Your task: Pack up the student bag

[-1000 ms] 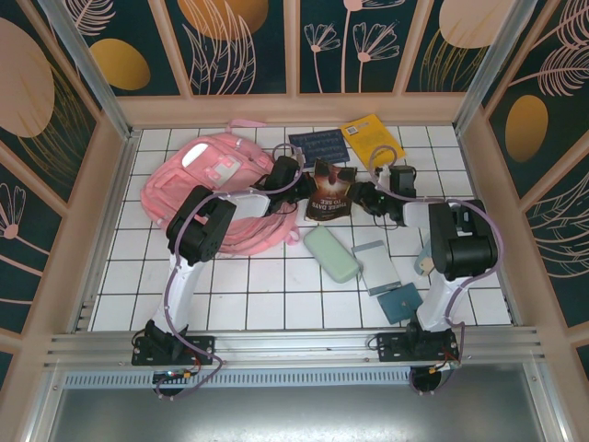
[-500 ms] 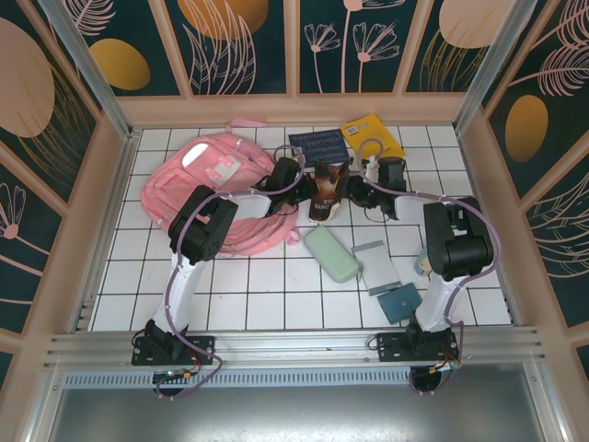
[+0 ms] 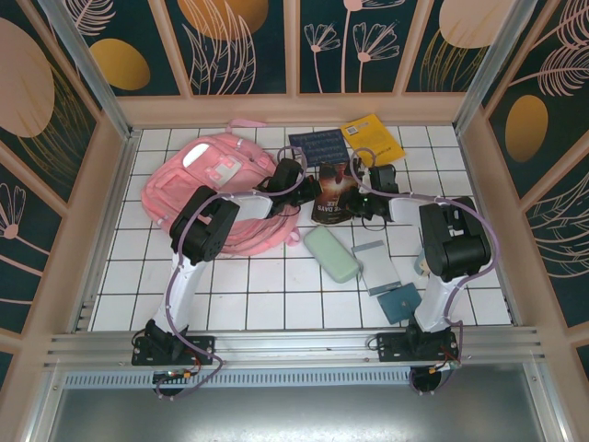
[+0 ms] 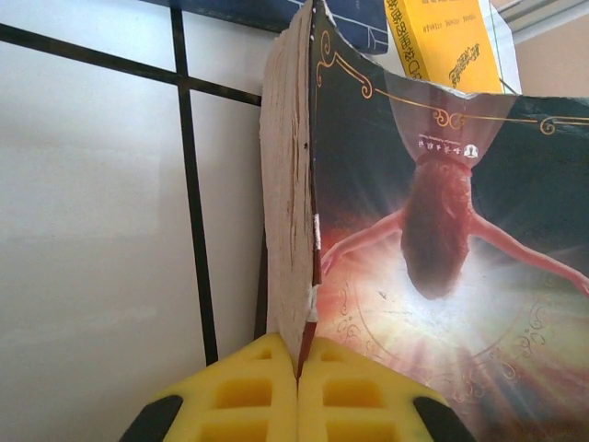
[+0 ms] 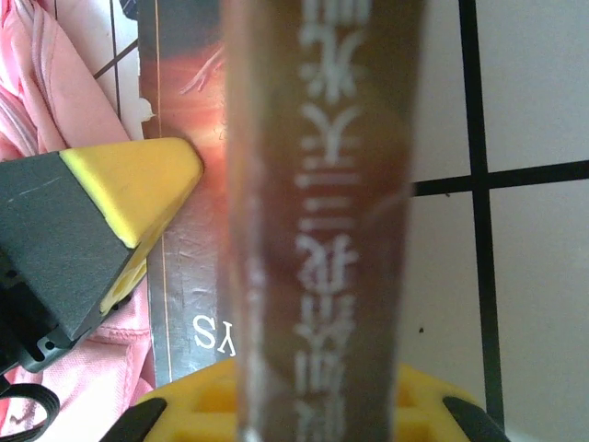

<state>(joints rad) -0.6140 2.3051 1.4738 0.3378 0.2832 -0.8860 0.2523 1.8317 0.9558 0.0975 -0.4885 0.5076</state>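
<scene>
The student bag (image 3: 207, 189), a pink backpack, lies at the back left of the table. Just right of it is a dark book (image 3: 333, 195) with a glowing red figure on its cover, held from both sides. My left gripper (image 3: 310, 189) is shut on the book's front cover (image 4: 433, 230); the thin cover is pinched between the yellow pads (image 4: 248, 387), and the page block stands to their left. My right gripper (image 3: 358, 198) is shut on the book's spine (image 5: 322, 184), which fills the gap between its yellow pads (image 5: 193, 396). The right wrist view also catches the left gripper's fingertip (image 5: 138, 180) and a bit of the bag (image 5: 37, 74).
A dark blue notebook (image 3: 319, 145) and a yellow book (image 3: 373, 138) lie behind the held book. In front of it are a pale green case (image 3: 332, 253), a grey notebook (image 3: 375, 265) and a small teal pad (image 3: 400, 302). Walls enclose the tiled table.
My right gripper has closed its jaws onto the book's spine. The book tipped up half a second ago and now lies flatter. The left gripper has kept its hold on the cover.
</scene>
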